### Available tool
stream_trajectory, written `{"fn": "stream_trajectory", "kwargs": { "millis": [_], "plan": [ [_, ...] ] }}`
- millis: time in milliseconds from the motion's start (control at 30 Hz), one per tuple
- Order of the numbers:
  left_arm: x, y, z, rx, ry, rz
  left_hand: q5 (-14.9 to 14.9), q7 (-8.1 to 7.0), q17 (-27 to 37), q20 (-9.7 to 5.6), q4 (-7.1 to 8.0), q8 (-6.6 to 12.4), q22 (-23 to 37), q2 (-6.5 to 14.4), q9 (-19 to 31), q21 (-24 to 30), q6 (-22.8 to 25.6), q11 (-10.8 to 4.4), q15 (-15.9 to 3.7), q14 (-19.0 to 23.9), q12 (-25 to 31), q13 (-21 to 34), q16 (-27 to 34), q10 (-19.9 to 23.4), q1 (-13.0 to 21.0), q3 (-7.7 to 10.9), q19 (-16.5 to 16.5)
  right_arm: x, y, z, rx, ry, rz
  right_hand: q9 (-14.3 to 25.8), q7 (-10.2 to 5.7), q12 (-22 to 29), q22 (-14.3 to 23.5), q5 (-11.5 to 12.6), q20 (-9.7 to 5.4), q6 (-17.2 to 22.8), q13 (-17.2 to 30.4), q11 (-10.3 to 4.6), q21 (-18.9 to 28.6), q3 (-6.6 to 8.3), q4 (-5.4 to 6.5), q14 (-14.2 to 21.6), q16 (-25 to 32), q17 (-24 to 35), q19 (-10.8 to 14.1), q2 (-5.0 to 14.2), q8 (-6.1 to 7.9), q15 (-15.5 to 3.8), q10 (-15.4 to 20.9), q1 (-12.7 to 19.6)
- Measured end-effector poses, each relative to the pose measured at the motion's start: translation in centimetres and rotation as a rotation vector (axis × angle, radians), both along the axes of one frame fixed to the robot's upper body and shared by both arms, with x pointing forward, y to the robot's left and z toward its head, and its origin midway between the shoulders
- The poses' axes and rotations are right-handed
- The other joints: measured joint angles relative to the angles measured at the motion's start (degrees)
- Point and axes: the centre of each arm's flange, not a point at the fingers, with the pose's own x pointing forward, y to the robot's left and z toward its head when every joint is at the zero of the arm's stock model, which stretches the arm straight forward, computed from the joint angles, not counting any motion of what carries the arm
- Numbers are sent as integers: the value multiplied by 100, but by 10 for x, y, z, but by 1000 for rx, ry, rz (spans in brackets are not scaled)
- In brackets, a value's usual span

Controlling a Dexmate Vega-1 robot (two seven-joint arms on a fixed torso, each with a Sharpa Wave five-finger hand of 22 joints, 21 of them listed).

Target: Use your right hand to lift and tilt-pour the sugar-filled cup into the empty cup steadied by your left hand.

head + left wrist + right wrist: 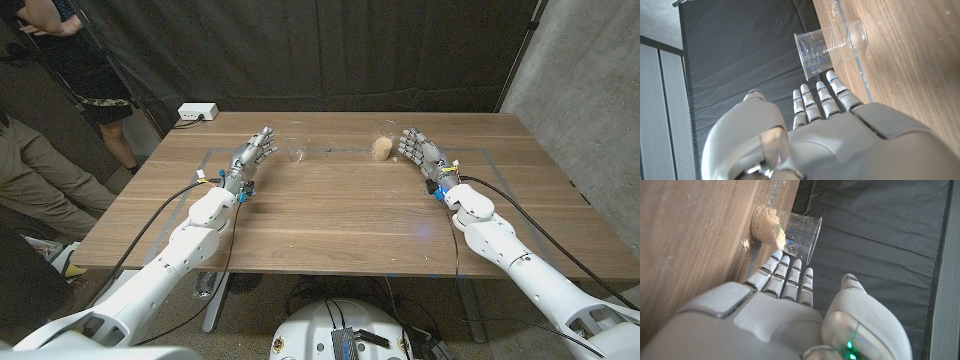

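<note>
Fingers of both hands spread, holding nothing: right hand (421, 150) just beside clear plastic sugar-filled cup (381, 148), left hand (255, 152) near clear empty plastic cup (297, 146).

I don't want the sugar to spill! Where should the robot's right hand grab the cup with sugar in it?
Probably around the clear side wall of the sugar cup, above the sugar, coming from its right side, where the right hand waits open. The cup stands upright with its mouth open on top, so a sideways wrap looks safest and leaves the rim free for tilting toward the empty cup.
</note>
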Motion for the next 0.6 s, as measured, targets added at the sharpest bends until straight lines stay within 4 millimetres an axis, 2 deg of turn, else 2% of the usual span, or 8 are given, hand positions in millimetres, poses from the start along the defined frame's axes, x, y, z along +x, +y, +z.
{"fn": "stream_trajectory", "kwargs": {
  "millis": [533,600],
  "plan": [
    [-5,5,4,25,-16,18,0,1,-1,0,-40,-25,0,-18,0,0,0,12,-29,30,0,-27,0,11,-18,40,0,-5,-11,6,-65,-24,-8,-1,20,-84,-1,-38,59,-166,-1,-5,-31,-39,-118,-146,-23,-1,-60,-167,-23,12,-169,44],
    [-5,6,4,27,-17,19,0,30,-1,0,-40,-25,0,-18,0,0,30,30,-29,30,0,-27,0,30,-18,40,0,-5,-11,7,-77,-24,-7,-1,47,-92,-1,-77,81,-234,-1,1,-49,-65,-144,-193,-23,-1,-82,-242,-63,2,-184,45]
  ]
}}
